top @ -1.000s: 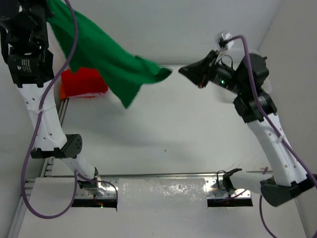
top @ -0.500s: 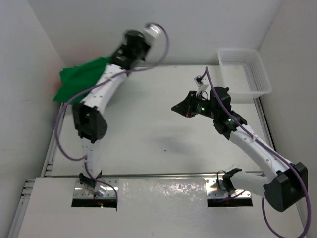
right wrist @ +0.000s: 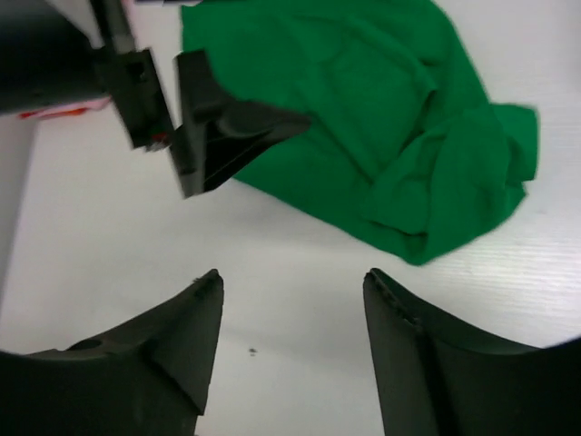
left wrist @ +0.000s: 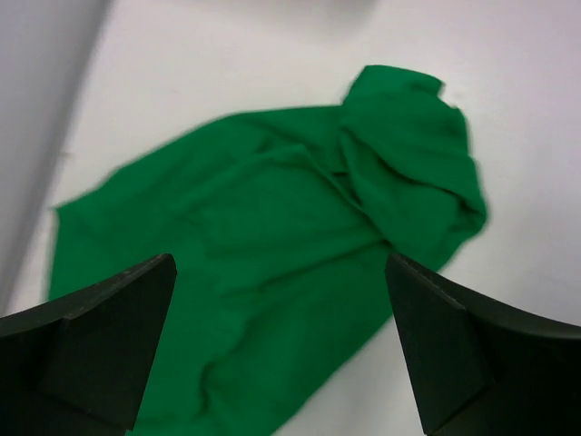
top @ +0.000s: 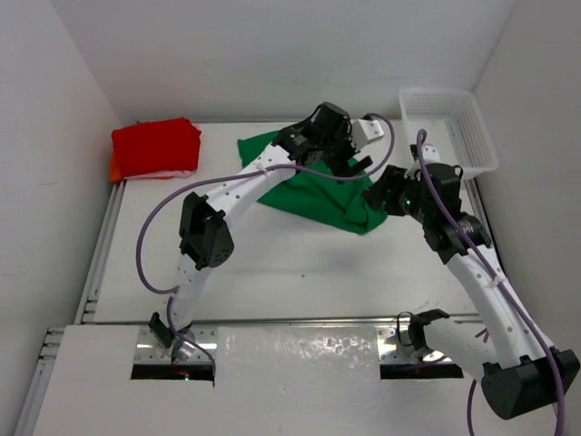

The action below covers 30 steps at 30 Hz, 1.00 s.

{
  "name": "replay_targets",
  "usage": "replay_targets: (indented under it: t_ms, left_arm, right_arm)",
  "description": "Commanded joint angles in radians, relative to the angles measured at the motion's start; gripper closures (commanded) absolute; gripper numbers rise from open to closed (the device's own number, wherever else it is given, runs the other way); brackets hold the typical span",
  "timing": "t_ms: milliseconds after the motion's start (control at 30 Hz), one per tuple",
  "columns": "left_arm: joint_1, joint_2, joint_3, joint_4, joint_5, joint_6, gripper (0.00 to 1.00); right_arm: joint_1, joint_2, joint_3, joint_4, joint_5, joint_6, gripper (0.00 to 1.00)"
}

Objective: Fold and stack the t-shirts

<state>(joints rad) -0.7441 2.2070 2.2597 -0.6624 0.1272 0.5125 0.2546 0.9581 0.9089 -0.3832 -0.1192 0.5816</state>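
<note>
The green shirt (top: pixel 313 202) is no longer in the air. One second before, it hangs from the left gripper alone, high in the upper left of the top view; now it lies on the table (top: pixel 272 272) in the upper middle of that view, and both arms are over it. Only the left gripper is closed on the cloth then, and both are apart now, so the shirt is released.

For the task this means, I think, that the shirt is put down for folding, but it is not yet flat. Its lower right end is bunched into a lump with many wrinkles, and the upper left part is smoother. It probably needs spreading first. The red shirt (top: pixel 156 145) is already folded in the upper left corner, with an orange edge (top: pixel 115 168) under it, well apart from the green one. The basket (top: pixel 449 95) stands in the upper right.

The left gripper (left wrist: pixel 277 272) has its fingers (left wrist: pixel 109 336) very wide. In its wrist view the cloth fills the space between them, but it lies below and nothing is gripped. The right gripper (right wrist: pixel 292 282) is also open, somewhat less wide. Between its fingers (right wrist: pixel 154 363) there is only bare table, with the bunched end of the shirt just above in the frame. It holds nothing, and I see no contact with the cloth
</note>
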Motion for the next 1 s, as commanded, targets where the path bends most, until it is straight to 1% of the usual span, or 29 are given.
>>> replay_targets:
  t_ms: [0, 33, 67, 100, 133, 167, 200, 233, 267, 300, 333, 367, 400, 433, 467, 500, 533, 567, 667, 700, 767, 800, 833, 867, 900, 933, 967]
  left_arm:
    - [0.034, -0.024, 0.074, -0.1, 0.23, -0.15, 0.0]
    - [0.076, -0.088, 0.048, -0.067, 0.235, -0.17, 0.0]
    - [0.106, -0.122, 0.025, -0.045, 0.236, -0.204, 0.0]
    - [0.141, -0.157, 0.003, -0.025, 0.239, -0.222, 0.0]
    - [0.22, -0.215, -0.049, 0.018, 0.241, -0.244, 0.0]
    - [0.262, -0.236, -0.075, 0.033, 0.239, -0.267, 0.0]
    - [0.308, -0.253, -0.095, 0.043, 0.229, -0.302, 0.0]
    - [0.39, -0.269, -0.136, 0.056, 0.203, -0.316, 0.0]
    - [0.429, -0.27, -0.158, 0.06, 0.189, -0.342, 0.0]
    - [0.466, -0.262, -0.175, 0.058, 0.164, -0.353, 0.0]
    - [0.527, -0.253, -0.207, 0.053, 0.154, -0.358, 0.0]
    - [0.548, -0.224, -0.222, 0.049, 0.14, -0.358, 0.0]
    - [0.566, -0.205, -0.235, 0.044, 0.114, -0.353, 0.0]
    - [0.589, -0.169, -0.253, 0.035, 0.103, -0.345, 0.0]
    - [0.598, -0.153, -0.262, 0.035, 0.092, -0.339, 0.0]
    - [0.61, -0.135, -0.27, 0.035, 0.08, -0.335, 0.0]
    - [0.618, -0.106, -0.27, 0.035, 0.074, -0.335, 0.0]
    - [0.623, -0.096, -0.272, 0.037, 0.068, -0.341, 0.0]
    - [0.644, -0.067, -0.272, 0.046, 0.068, -0.347, 0.0]
    - [0.649, -0.064, -0.275, 0.052, 0.063, -0.348, 0.0]
    - [0.65, -0.058, -0.281, 0.053, 0.066, -0.345, 0.0]
    - [0.649, -0.053, -0.291, 0.063, 0.074, -0.347, 0.0]
    - [0.65, -0.05, -0.296, 0.066, 0.08, -0.347, 0.0]
    - [0.65, -0.046, -0.298, 0.069, 0.08, -0.348, 0.0]
    - [0.649, -0.037, -0.296, 0.07, 0.08, -0.351, 0.0]
    - [0.649, -0.021, -0.295, 0.075, 0.08, -0.353, 0.0]
    - [0.649, -0.01, -0.29, 0.078, 0.08, -0.356, 0.0]
  right_arm:
    - [-0.002, -0.039, 0.076, -0.109, 0.188, -0.057, 0.38]
    - [-0.005, -0.038, 0.077, -0.106, 0.213, -0.065, 0.37]
    - [-0.003, -0.029, 0.082, -0.089, 0.205, -0.078, 0.42]
    - [-0.003, 0.014, 0.09, -0.077, 0.184, -0.086, 0.5]
    - [-0.005, 0.049, 0.096, -0.065, 0.129, -0.095, 0.6]
    - [-0.003, 0.092, 0.108, -0.05, 0.098, -0.101, 0.69]
    - [-0.003, 0.197, 0.142, -0.045, 0.063, -0.109, 0.77]
    - [0.003, 0.255, 0.157, -0.042, 0.032, -0.115, 0.78]
    - [0.009, 0.311, 0.179, -0.03, 0.017, -0.129, 0.76]
    - [0.021, 0.367, 0.217, -0.019, 0.033, -0.138, 0.63]
    - [0.043, 0.475, 0.238, -0.008, 0.053, -0.15, 0.57]
    - [0.055, 0.531, 0.264, 0.015, 0.065, -0.178, 0.53]
    - [0.066, 0.589, 0.331, 0.018, 0.09, -0.189, 0.47]
    - [0.084, 0.713, 0.37, 0.017, 0.099, -0.204, 0.45]
    - [0.093, 0.778, 0.415, 0.004, 0.107, -0.233, 0.44]
    - [0.103, 0.844, 0.515, -0.011, 0.118, -0.245, 0.42]
    - [0.113, 0.98, 0.568, -0.063, 0.118, -0.255, 0.41]
    - [0.118, 1.045, 0.681, -0.091, 0.137, -0.27, 0.4]
    - [0.136, 1.241, 0.816, -0.181, 0.168, -0.295, 0.39]
    - [0.149, 1.267, 0.852, -0.187, 0.191, -0.302, 0.38]
    - [0.159, 1.298, 0.826, -0.181, 0.217, -0.334, 0.4]
    - [0.167, 1.297, 0.802, -0.177, 0.226, -0.356, 0.48]
    - [0.173, 1.289, 0.771, -0.178, 0.231, -0.356, 0.48]
    - [0.175, 1.256, 0.683, -0.174, 0.237, -0.371, 0.6]
    - [0.178, 1.233, 0.624, -0.168, 0.237, -0.377, 0.65]
    - [0.183, 1.204, 0.499, -0.157, 0.249, -0.382, 0.7]
    - [0.184, 1.171, 0.433, -0.152, 0.26, -0.382, 0.7]
